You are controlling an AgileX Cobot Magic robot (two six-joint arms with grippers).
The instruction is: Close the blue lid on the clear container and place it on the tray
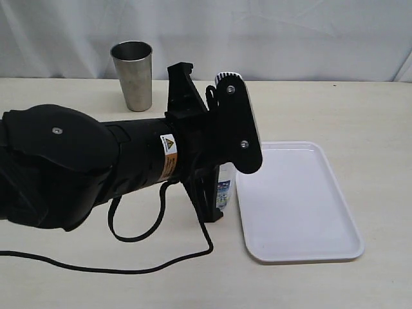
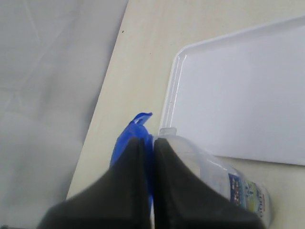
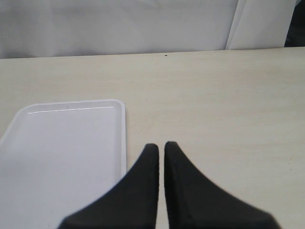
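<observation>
LEFT ARM AT THE CANISTER: My left gripper (image 2: 148, 139), two matte black tapered fingers, is pressed almost together on the blue lid (image 2: 125, 133). A sliver of glossy blue plastic shows in the slit between them, and a snap-lock flap curls up just past the tips. The lid lies right against the mouth of the clear container (image 2: 224, 177), a narrow see-through plastic canister with a blue-and-yellow printed label near its base; whether the lid is seated I cannot tell. In the exterior view the canister stands on the pale, faintly grained table (image 1: 335, 103), mostly hidden behind my bulky black left arm. It is just beside the left long edge of the tray (image 1: 296, 206) and not on it. The tray is flat white plastic, rectangular, with rounded corners and a low raised rim. My right gripper (image 3: 161, 145) hovers over the table just beside the tray's rim, its black fingers closed against each other with nothing between them. Beyond my left arm a tapered brushed-steel cup (image 1: 132, 74) stands upright near the wrinkled white backdrop (image 1: 290, 32). A black cable (image 1: 161, 257) loops loosely across the tabletop.
</observation>
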